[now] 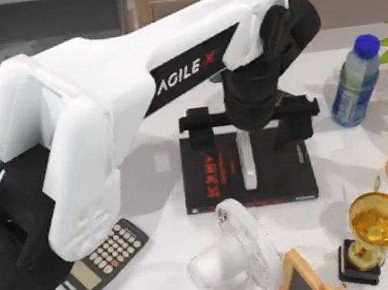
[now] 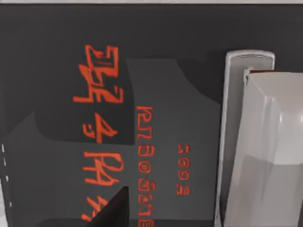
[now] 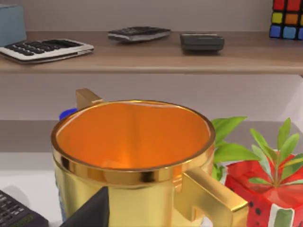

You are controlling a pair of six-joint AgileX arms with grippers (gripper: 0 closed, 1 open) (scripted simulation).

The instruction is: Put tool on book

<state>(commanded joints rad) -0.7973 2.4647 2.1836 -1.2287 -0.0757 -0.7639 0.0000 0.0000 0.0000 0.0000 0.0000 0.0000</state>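
Note:
The book (image 1: 212,178), flat and black with red characters, lies in the middle of the table. The tool (image 1: 247,161), a long white piece, rests flat on its cover right of the red print. My left gripper (image 1: 249,132) hangs just above the book's far edge, open, its two black fingers spread wide to either side of the tool and not touching it. In the left wrist view the book cover (image 2: 142,94) lies close below, with the tool (image 2: 258,142) on it and one black fingertip (image 2: 113,210) at the edge. The right wrist view looks at a gold cup (image 3: 132,156).
A calculator (image 1: 105,258) lies at the front left, half under my left arm. A clear glass object (image 1: 239,256) and a small framed board (image 1: 303,281) stand just before the book. At the right stand a water bottle (image 1: 355,81) and gold trophies (image 1: 379,225).

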